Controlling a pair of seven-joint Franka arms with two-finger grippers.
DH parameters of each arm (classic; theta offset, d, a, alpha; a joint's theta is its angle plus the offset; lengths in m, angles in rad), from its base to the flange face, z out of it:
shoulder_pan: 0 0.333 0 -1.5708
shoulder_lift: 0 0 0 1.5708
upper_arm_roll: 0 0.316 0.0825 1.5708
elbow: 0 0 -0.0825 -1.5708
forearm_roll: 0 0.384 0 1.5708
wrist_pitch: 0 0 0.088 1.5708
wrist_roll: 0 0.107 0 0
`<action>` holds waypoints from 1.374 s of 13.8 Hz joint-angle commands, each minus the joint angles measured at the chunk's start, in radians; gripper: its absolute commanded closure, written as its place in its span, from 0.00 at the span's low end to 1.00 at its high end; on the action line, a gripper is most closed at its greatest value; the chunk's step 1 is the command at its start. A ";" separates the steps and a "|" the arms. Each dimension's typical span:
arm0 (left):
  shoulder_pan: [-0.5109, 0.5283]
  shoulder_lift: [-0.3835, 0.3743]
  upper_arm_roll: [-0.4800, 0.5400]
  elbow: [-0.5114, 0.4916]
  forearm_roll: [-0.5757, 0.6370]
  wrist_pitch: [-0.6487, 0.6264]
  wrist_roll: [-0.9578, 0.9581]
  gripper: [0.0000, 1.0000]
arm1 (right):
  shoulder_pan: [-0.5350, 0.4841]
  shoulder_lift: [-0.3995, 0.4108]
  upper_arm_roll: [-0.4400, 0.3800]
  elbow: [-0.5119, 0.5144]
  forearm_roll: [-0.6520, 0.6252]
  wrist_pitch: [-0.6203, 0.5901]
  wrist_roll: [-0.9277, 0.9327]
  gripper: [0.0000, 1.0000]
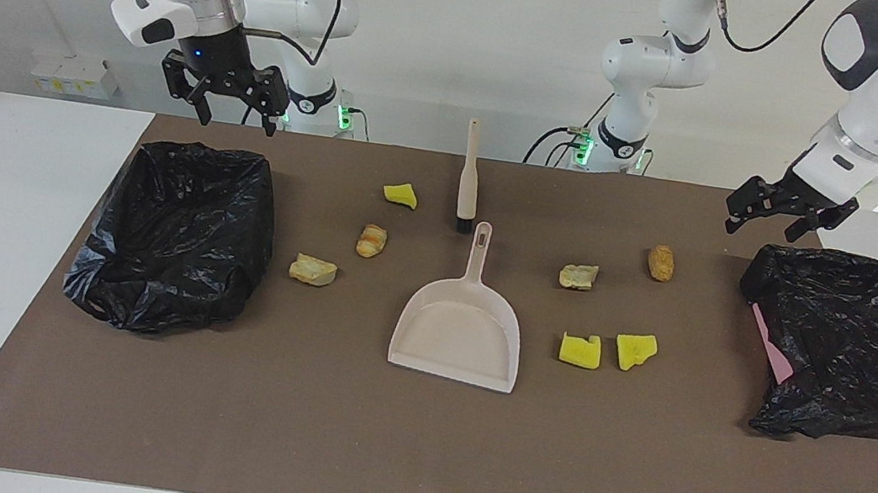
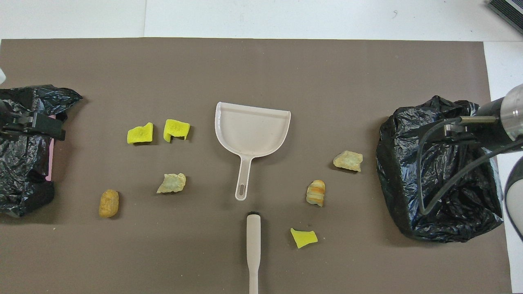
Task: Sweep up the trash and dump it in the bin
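I see a brown mat (image 1: pixel 379 442) covering most of a white table. A beige dustpan (image 1: pixel 458 330) lies in the middle of the mat, its handle pointing toward the robots. Just nearer to the robots, almost touching the handle's tip, lies a beige brush (image 1: pixel 468 178) with its dark bristles toward the dustpan.

Seven scraps of trash are scattered on the mat. Toward the left arm's end lie two yellow sponge chunks (image 1: pixel 580 350) side by side beside the dustpan's pan, a pale tan lump (image 1: pixel 578 276) nearer to the robots than those, and a golden-brown lump (image 1: pixel 661 262) nearer still. Toward the right arm's end lie a yellow sponge piece (image 1: pixel 401 194) beside the brush, a striped bread-like lump (image 1: pixel 372 240), and a tan lump (image 1: pixel 313 270) nearest the bin there.

A bin lined with a black bag (image 1: pixel 182 234) stands at the right arm's end of the mat. A second black-bagged bin (image 1: pixel 846 343), with pink showing at one edge, stands at the left arm's end.

My right gripper (image 1: pixel 237 105) hangs over the nearer rim of its bin, fingers spread apart, holding nothing. My left gripper (image 1: pixel 773 218) hangs over the nearer edge of the other bin, fingers likewise spread and empty.
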 commanded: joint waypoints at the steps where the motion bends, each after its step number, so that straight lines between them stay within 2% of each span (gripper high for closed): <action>1: -0.009 -0.005 0.001 -0.009 0.007 0.021 0.009 0.00 | -0.013 -0.017 0.001 -0.012 0.026 0.003 -0.034 0.00; 6: -0.006 -0.009 0.000 -0.025 0.005 0.022 0.012 0.00 | -0.016 -0.020 -0.002 -0.016 0.023 0.000 -0.028 0.00; 10: -0.027 -0.052 -0.009 -0.123 -0.013 0.091 0.012 0.00 | -0.036 -0.020 -0.006 -0.016 0.017 0.000 -0.025 0.00; 15: -0.142 -0.091 -0.008 -0.241 -0.085 0.162 0.002 0.00 | -0.019 -0.020 0.006 -0.018 0.025 0.015 -0.024 0.00; 17: -0.209 -0.112 -0.009 -0.317 -0.091 0.212 -0.001 0.00 | -0.016 -0.010 0.009 -0.021 0.026 0.029 -0.022 0.00; 19: -0.292 -0.144 -0.008 -0.403 -0.108 0.239 -0.018 0.00 | 0.035 0.010 0.010 -0.028 0.023 0.067 0.033 0.00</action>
